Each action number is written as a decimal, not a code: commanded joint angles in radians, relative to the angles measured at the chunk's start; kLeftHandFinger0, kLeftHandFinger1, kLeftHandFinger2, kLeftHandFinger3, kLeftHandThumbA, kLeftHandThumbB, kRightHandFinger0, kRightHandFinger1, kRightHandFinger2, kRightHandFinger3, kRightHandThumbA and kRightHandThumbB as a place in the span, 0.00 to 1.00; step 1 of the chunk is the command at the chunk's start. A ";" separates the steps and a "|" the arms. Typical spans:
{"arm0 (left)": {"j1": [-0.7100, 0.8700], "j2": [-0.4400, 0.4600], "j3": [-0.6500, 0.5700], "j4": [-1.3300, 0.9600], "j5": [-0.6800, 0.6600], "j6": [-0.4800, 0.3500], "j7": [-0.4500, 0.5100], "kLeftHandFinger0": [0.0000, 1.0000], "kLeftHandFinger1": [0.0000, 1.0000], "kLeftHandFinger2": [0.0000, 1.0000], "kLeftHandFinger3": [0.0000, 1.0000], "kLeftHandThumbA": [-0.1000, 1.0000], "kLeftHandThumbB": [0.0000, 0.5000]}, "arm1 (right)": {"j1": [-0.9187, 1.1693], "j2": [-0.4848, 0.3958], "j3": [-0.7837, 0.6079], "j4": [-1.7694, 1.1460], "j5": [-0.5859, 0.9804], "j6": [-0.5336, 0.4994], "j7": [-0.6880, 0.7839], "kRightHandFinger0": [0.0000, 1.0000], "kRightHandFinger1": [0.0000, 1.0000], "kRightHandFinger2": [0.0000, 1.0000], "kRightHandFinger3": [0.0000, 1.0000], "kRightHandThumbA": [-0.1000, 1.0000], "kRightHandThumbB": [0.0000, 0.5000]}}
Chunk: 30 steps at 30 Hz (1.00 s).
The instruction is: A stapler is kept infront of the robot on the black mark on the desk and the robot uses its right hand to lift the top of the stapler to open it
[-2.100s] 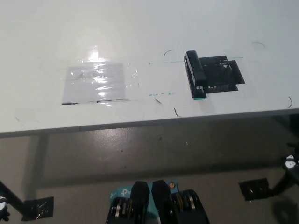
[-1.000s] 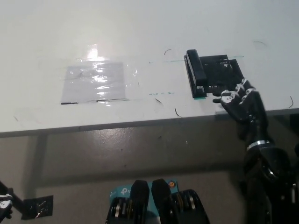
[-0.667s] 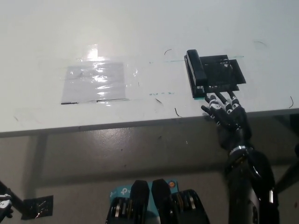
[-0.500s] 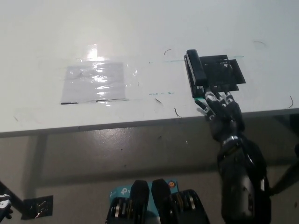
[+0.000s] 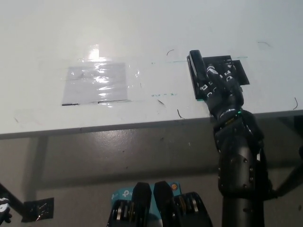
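Observation:
A black stapler (image 5: pixel 195 64) lies on the black mark (image 5: pixel 236 71) at the right of the white desk (image 5: pixel 142 38), its long body running front to back. My black right hand (image 5: pixel 219 90) reaches in from below over the stapler's near half and covers it. Its fingers (image 5: pixel 211 74) hover spread above the stapler's top; they do not grip it. The stapler appears flat and closed. Only a sliver of my white left hand (image 5: pixel 3 212) shows at the bottom left corner, off the desk.
A shiny clear plastic sheet (image 5: pixel 97 84) is taped to the desk at centre left. Small pen marks dot the desk near the stapler. The desk's front edge (image 5: pixel 118 126) runs across the middle, with grey floor and desk feet (image 5: pixel 38 209) below.
My right arm rose from the bottom right, swung left along the desk edge, then moved forward over the stapler's near end. The stapler has not moved.

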 commanded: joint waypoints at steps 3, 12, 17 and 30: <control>0.003 0.016 0.015 -0.033 -0.022 -0.018 0.002 0.27 0.25 0.38 0.60 0.53 0.00 | -0.030 0.005 -0.004 0.000 -0.005 0.000 -0.045 0.62 0.70 0.83 0.99 0.40 0.00; -0.015 0.018 0.019 -0.038 -0.015 0.000 0.011 0.27 0.25 0.39 0.59 0.63 0.00 | 0.047 -0.007 0.033 0.005 -0.009 0.000 -0.025 0.61 0.70 0.82 0.97 0.41 0.00; -0.019 0.020 0.026 -0.037 -0.022 -0.011 0.007 0.30 0.26 0.38 0.61 0.58 0.00 | 0.058 -0.017 0.041 0.010 -0.007 0.000 -0.035 0.61 0.69 0.83 0.99 0.42 0.00; -0.014 0.013 0.034 -0.044 -0.019 -0.002 0.012 0.30 0.26 0.38 0.62 0.55 0.00 | 0.014 -0.055 0.030 0.069 -0.066 -0.005 -0.029 0.53 0.64 0.78 0.89 0.48 0.00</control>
